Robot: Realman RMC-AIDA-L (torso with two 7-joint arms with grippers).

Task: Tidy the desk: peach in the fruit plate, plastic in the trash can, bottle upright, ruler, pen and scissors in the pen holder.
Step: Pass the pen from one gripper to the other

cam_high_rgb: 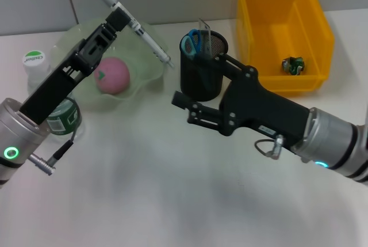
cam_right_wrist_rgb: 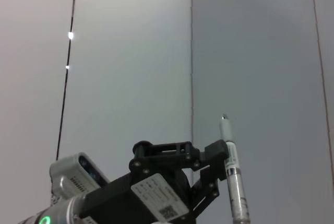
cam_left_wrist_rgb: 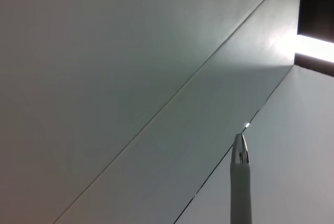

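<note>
My left gripper point(cam_high_rgb: 119, 18) is raised over the fruit plate point(cam_high_rgb: 146, 45) and shut on a white pen point(cam_high_rgb: 144, 35) that slants down toward the pen holder point(cam_high_rgb: 202, 80). The pen point(cam_left_wrist_rgb: 240, 182) also shows in the left wrist view, and the right wrist view shows the pen point(cam_right_wrist_rgb: 233, 182) in the left gripper point(cam_right_wrist_rgb: 216, 156). A pink peach point(cam_high_rgb: 112, 75) lies in the plate. The black mesh holder has blue-handled scissors point(cam_high_rgb: 191, 43) and a clear ruler point(cam_high_rgb: 204, 28) in it. My right gripper point(cam_high_rgb: 198, 79) is open beside the holder. The bottle point(cam_high_rgb: 35, 65) stands upright at the left.
A yellow bin point(cam_high_rgb: 313, 34) stands at the back right with crumpled plastic point(cam_high_rgb: 293, 65) inside it. The white desk reaches a pale wall behind the plate and bin.
</note>
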